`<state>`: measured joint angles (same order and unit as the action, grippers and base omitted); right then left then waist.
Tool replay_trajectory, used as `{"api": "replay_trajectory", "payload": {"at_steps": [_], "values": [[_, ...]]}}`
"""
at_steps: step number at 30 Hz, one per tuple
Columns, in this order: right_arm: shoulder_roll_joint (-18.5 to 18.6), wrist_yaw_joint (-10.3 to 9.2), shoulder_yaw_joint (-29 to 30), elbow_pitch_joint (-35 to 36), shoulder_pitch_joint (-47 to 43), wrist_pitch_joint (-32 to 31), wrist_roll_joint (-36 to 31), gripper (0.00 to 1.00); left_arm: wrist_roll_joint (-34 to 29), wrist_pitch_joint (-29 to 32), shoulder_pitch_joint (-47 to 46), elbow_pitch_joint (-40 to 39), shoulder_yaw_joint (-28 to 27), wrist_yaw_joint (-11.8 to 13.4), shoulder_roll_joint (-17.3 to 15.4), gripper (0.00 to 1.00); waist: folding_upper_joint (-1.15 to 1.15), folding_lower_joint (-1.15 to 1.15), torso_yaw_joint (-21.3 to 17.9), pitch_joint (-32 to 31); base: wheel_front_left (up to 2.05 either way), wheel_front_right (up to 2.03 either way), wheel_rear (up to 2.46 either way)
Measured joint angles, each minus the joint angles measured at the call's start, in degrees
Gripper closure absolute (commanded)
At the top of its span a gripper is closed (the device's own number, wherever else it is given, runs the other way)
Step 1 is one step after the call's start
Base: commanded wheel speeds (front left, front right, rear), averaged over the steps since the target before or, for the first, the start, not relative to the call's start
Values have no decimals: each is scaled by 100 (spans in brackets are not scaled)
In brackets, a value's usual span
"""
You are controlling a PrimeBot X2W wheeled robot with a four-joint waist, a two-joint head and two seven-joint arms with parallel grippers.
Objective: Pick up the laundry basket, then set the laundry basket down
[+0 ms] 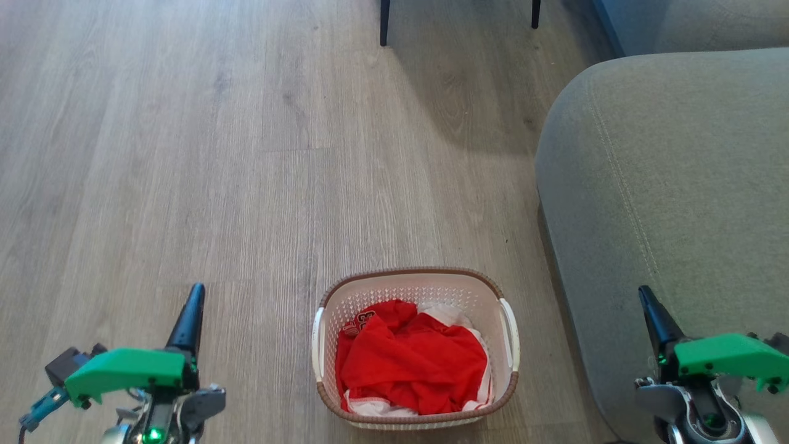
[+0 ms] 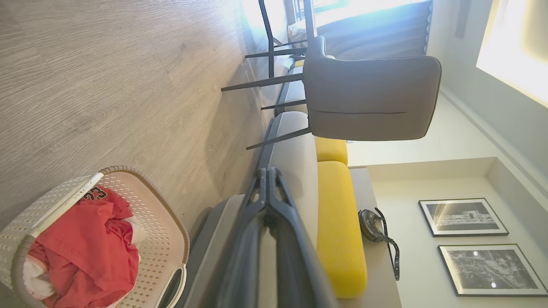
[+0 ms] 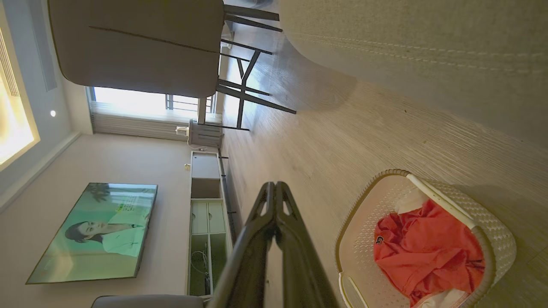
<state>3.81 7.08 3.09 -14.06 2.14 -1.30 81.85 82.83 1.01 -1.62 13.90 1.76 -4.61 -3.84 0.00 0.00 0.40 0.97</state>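
1. On the wood-plank floor [image 1: 246, 154], just beside a grey sofa [image 1: 678, 185], the laundry basket [image 1: 419, 293] stands upright, holding red clothing [image 1: 407, 364].
2. Left tool [image 1: 196, 293] and right tool [image 1: 645, 295]: both clenched, empty, clear of the laundry basket.

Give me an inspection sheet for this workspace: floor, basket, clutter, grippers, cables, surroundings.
Surface: pale wood-look floor.
Job's things: laundry basket upright on the floor, red garment inside, handles free.
Clutter: dark strapped object behind the sofa.
Grippers: left gripper and right gripper shut, empty, either side of the basket, apart from it.
Cables: teal connector by the left wrist.
Surroundings: grey sofa at the robot's right, chair ahead, television on the wall.
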Motion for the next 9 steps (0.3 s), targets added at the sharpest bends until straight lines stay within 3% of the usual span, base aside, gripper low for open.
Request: {"api": "replay_trajectory", "payload": {"at_steps": [9], "values": [[0, 0, 101, -85, 8, -126, 601, 100, 571, 166, -104, 77, -189, -118, 1, 100, 0, 0, -22, -42, 0, 0, 0]]}}
